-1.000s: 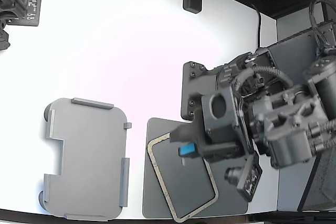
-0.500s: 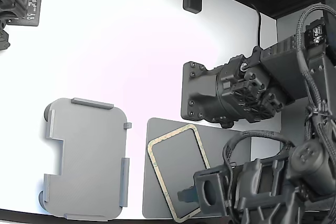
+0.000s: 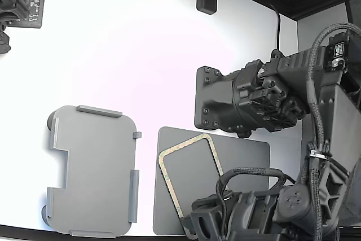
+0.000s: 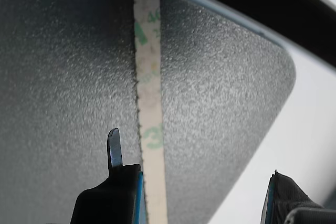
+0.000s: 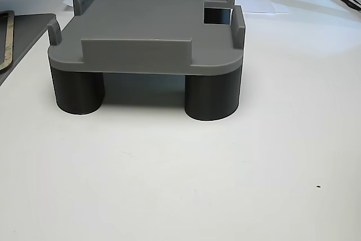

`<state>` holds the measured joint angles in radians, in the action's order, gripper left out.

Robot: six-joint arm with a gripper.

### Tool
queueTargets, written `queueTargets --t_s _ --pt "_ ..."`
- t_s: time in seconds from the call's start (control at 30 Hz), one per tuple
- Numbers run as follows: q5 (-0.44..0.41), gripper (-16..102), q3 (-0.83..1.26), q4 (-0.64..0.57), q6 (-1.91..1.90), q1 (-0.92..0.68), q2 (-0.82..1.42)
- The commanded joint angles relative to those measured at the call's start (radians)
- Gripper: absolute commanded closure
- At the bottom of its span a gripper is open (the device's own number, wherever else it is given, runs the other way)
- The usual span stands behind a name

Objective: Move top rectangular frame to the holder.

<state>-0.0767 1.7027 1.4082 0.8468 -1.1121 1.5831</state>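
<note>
Claw agape astride frame — unlifted

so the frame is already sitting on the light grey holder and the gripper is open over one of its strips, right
Not quite. The frame is not on the holder; it lies on the dark mat, to the exterior view's right of the holder, which that view shows bare. The rest holds: the wrist view shows the gripper open over one strip.
</note>
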Motion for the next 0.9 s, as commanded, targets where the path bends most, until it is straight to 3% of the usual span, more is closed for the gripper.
queueTargets --t_s 0.0,0.57,0.87 --pt "0.015 -8 -0.060 -0.018 -0.026 0.021 -0.044" --pt "0.087 -10 -0.072 -0.031 -0.055 0.015 -0.124" --pt "0.101 -2 -0.040 -0.048 -0.038 0.014 -0.132"
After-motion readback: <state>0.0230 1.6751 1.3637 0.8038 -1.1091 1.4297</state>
